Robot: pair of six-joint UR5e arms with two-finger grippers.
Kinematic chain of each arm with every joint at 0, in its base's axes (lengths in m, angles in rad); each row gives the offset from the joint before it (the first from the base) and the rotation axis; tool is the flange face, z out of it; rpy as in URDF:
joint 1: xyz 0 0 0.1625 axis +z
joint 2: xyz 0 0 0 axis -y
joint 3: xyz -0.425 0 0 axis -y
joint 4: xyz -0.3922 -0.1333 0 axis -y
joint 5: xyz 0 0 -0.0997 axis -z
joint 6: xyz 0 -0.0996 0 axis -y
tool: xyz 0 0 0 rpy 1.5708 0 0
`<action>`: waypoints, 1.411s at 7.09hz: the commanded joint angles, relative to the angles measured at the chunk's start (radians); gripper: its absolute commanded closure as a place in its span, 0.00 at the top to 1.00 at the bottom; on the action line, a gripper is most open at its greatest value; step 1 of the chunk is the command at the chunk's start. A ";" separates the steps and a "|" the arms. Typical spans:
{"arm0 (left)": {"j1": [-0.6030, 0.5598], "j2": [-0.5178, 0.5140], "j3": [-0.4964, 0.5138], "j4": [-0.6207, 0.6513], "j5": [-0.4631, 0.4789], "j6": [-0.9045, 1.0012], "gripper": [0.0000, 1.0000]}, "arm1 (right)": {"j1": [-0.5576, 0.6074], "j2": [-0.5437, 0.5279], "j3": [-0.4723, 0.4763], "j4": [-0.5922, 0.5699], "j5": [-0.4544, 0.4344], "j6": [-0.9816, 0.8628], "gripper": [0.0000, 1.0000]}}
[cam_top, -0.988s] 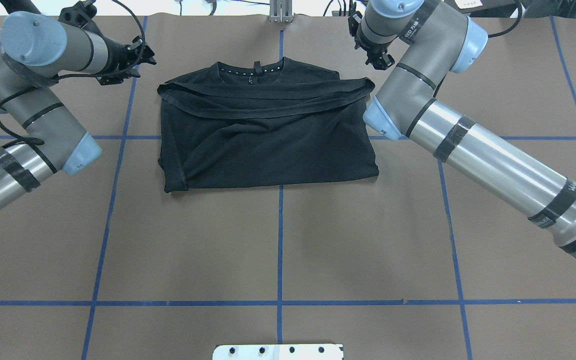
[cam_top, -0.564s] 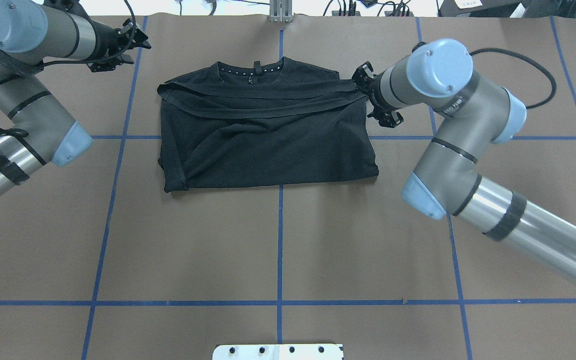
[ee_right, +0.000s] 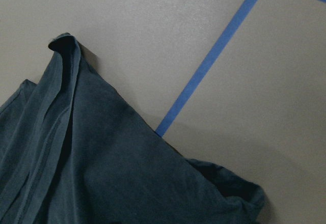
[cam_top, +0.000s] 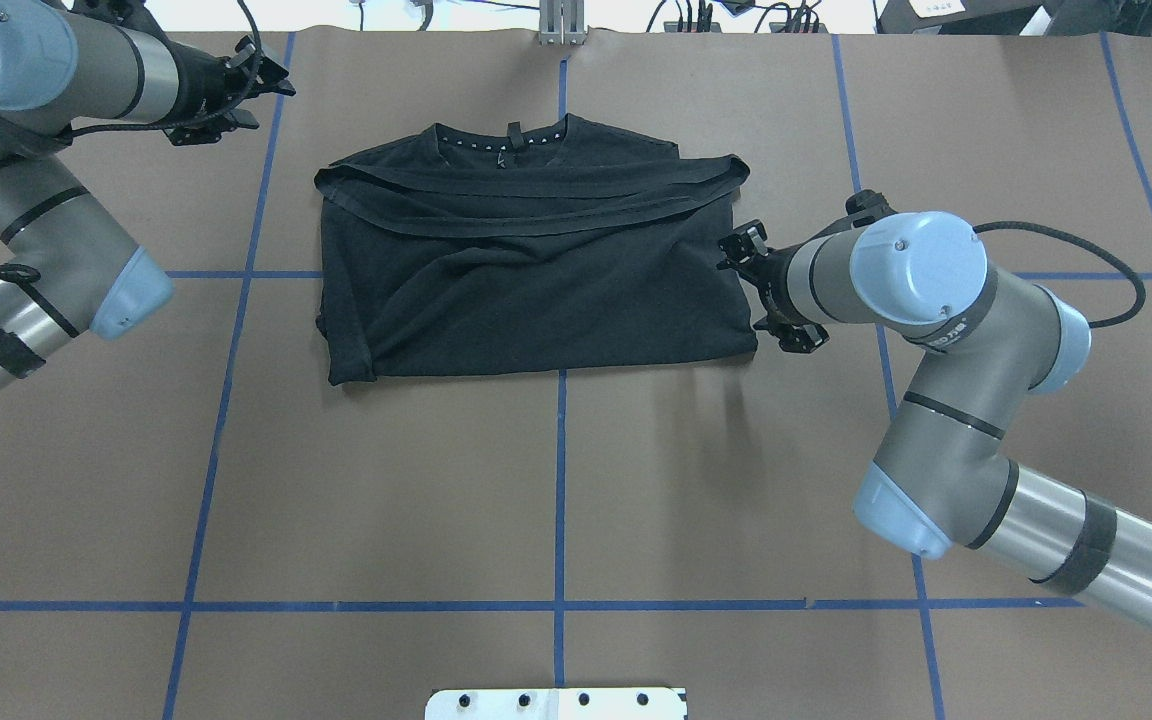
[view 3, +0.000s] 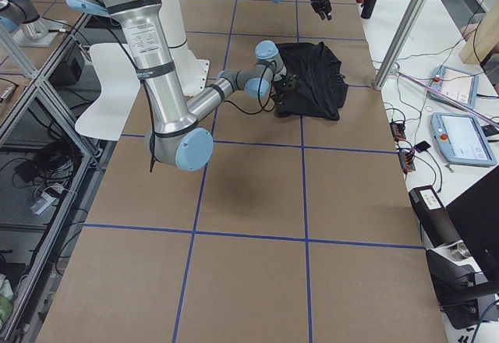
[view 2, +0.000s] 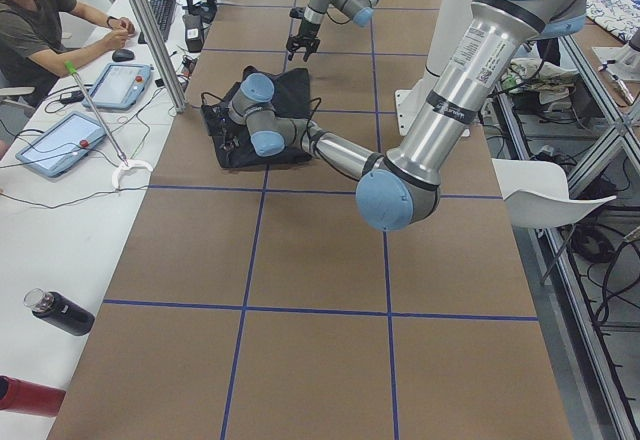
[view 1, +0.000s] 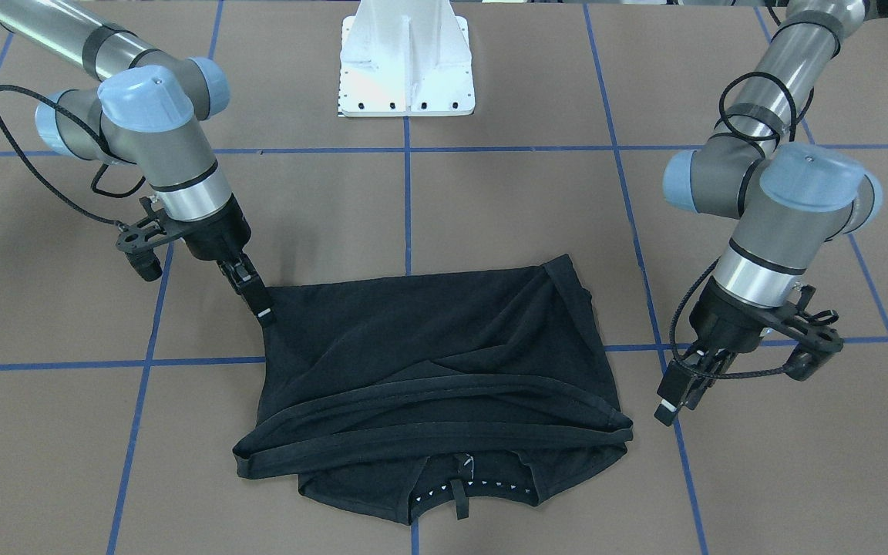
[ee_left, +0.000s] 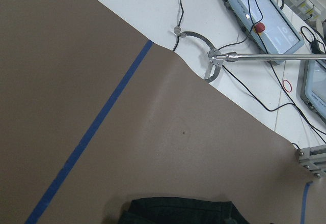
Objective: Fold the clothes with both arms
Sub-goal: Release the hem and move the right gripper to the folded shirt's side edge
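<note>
On the bench [view 1: 490, 200]: black T-shirt [view 1: 428, 339] lies folded
Right pincer [view 1: 261, 308]: at its corner, open, holding nothing
Left pincer [view 1: 671, 405]: apart, empty

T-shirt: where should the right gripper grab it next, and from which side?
Probably the robot-side right corner of the T-shirt, approached from the right, low and flat: stacked layers end in an exposed edge there, and the right gripper sits beside it.

The left arm [cam_top: 46, 215] and right arm [cam_top: 946, 400] are grey metal tubes with rounded light blue joint caps dotted with small screws. Black bands ring the segments and black cables loop beside them. The left hand [view 1: 677, 397] and right hand [view 1: 255, 301] are black. The base [view 1: 407, 69] is white.
</note>
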 commanded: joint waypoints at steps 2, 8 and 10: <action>0.001 0.009 -0.003 0.000 0.004 0.000 0.65 | -0.016 0.006 -0.056 0.000 -0.011 -0.006 0.82; 0.001 0.011 -0.006 0.000 0.004 -0.003 0.65 | -0.019 0.008 -0.073 0.000 -0.011 -0.003 0.00; 0.001 0.011 -0.009 0.000 0.004 -0.003 0.65 | -0.016 0.008 -0.064 0.000 -0.001 -0.005 0.00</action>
